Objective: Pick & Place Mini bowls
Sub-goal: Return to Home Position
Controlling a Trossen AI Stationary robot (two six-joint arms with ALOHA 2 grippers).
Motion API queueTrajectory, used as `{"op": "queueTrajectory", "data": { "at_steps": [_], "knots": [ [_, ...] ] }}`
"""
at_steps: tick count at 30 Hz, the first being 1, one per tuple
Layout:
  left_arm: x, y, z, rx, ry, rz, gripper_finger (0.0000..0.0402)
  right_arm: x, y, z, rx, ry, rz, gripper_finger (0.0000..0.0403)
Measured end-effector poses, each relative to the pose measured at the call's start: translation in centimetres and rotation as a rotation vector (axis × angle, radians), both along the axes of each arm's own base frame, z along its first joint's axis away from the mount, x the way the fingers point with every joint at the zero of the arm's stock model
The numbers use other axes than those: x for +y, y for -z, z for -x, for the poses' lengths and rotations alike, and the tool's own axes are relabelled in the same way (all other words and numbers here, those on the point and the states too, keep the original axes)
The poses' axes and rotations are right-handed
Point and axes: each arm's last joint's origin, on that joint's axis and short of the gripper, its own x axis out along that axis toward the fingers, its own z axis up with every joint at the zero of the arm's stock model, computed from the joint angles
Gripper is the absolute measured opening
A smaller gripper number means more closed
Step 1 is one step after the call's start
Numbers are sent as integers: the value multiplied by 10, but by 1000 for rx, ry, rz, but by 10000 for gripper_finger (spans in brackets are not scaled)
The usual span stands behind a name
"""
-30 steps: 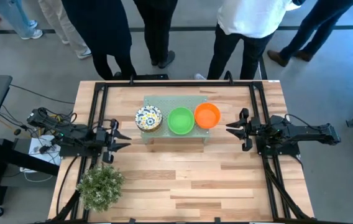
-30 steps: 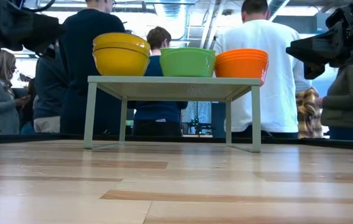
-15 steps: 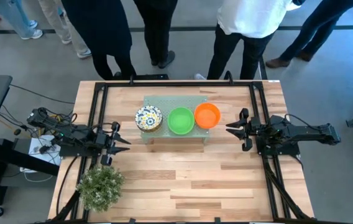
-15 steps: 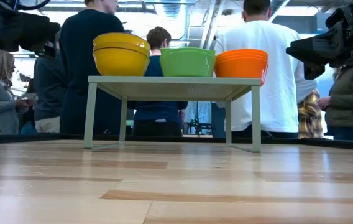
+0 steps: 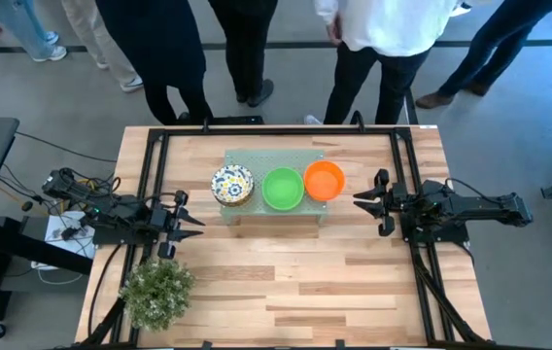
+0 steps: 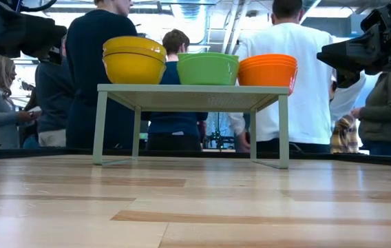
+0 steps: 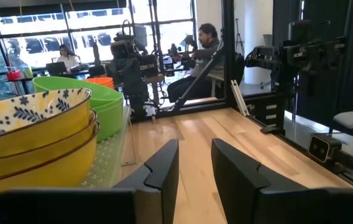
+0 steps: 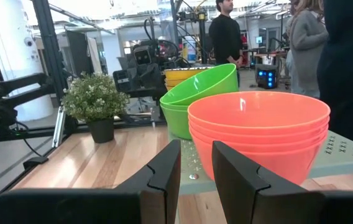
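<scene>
At the table's (image 5: 286, 282) near edge a small bushy plant (image 5: 157, 290) stands in its pot toward the left side. Farther in, the left gripper (image 5: 187, 214) and the right gripper (image 5: 363, 202) hover at opposite sides, well apart, each with its fingers parted and nothing between them. Between them the pale green perforated shelf (image 5: 274, 156) carries the mini bowls in three nested stacks side by side: the floral stack (image 5: 232, 184), the green stack (image 5: 282, 189) and the orange stack (image 5: 324, 181), with people (image 5: 383, 39) standing beyond the far edge.

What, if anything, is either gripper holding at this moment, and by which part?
Nothing is held: the left gripper and the right gripper are both open and empty.
</scene>
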Motion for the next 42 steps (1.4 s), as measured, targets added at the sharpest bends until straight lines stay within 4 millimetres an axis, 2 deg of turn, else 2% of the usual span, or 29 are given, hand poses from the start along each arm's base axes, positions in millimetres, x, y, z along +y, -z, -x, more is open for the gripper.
{"op": "queueTrajectory", "data": {
  "at_steps": [42],
  "knots": [
    [0, -2, 0, -15, 0, 7, 97, 0, 0, 0, 1, 0, 0, 87]
  ]
}}
